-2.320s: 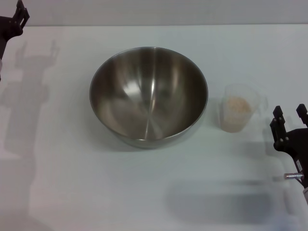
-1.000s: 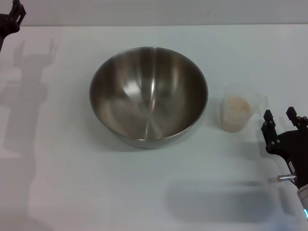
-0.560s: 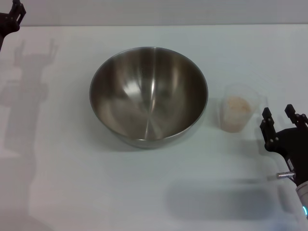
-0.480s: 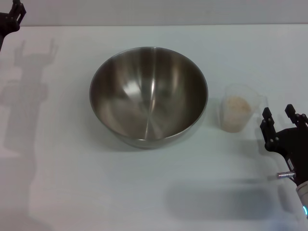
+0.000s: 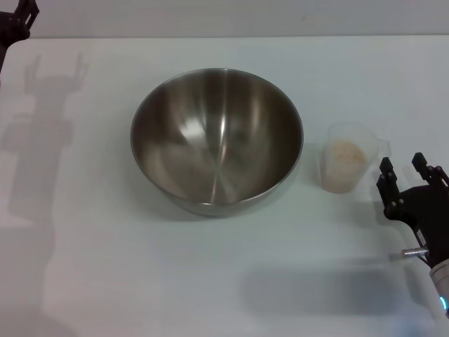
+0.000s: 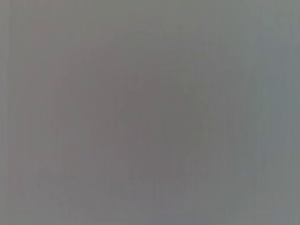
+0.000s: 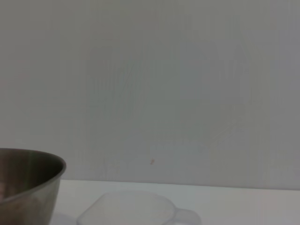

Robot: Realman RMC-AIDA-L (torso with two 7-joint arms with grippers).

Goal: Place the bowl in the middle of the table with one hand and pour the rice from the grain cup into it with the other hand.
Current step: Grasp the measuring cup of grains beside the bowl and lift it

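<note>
**Right gripper edges closer to the grain cup**

Since a couple of seconds ago the right gripper (image 5: 407, 172) has crept inward and a little toward the cup; it now sits low at the table's right edge, just beside the grain cup (image 5: 346, 166) but not touching it. Its two black fingers are spread apart with nothing between them.

Nothing else has shifted. The bowl (image 5: 217, 139) stands upright in the middle of the table (image 5: 105, 267), its brushed inside bare of grain. The grain cup stands upright just to the bowl's right, a narrow strip of tabletop between them, with the rice (image 5: 346, 153) lying as a pale mound inside it.

From the right wrist, the bowl's rim (image 7: 28, 180) and the cup's lip (image 7: 136, 211) show low against a plain wall.

The left gripper (image 5: 17, 17) is parked at the far left corner, well apart from everything; its fingers are set wide open. The left wrist view is a featureless grey.
</note>
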